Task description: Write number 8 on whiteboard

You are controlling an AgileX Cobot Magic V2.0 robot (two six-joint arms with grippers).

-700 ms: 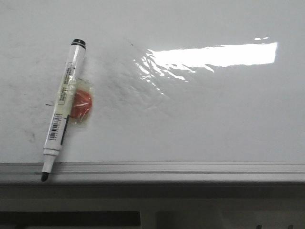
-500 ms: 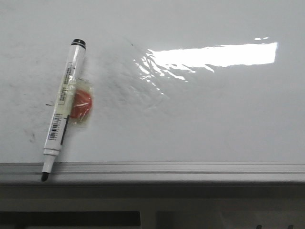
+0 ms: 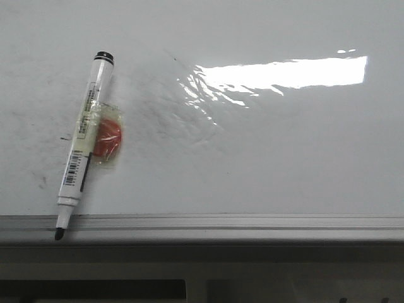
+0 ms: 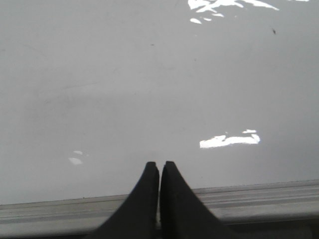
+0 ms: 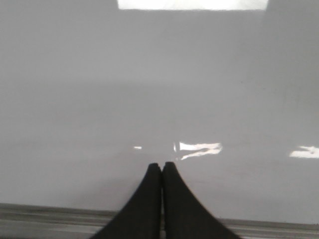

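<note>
The whiteboard (image 3: 265,158) fills the front view, glossy white with faint grey smudges and a wrinkled glare patch (image 3: 278,74). No number 8 shows on it. A white marker (image 3: 84,142) with a black cap end and bare black tip lies on the board at the left, tip on the grey edge rail (image 3: 221,226). A red piece (image 3: 108,140) is taped to its side. Neither gripper shows in the front view. My left gripper (image 4: 159,166) is shut and empty above the rail (image 4: 259,199). My right gripper (image 5: 161,166) is shut and empty above the board (image 5: 159,89).
Below the rail in the front view is a dark gap and a pale frame (image 3: 202,287). Small dark specks (image 3: 65,136) mark the board beside the marker.
</note>
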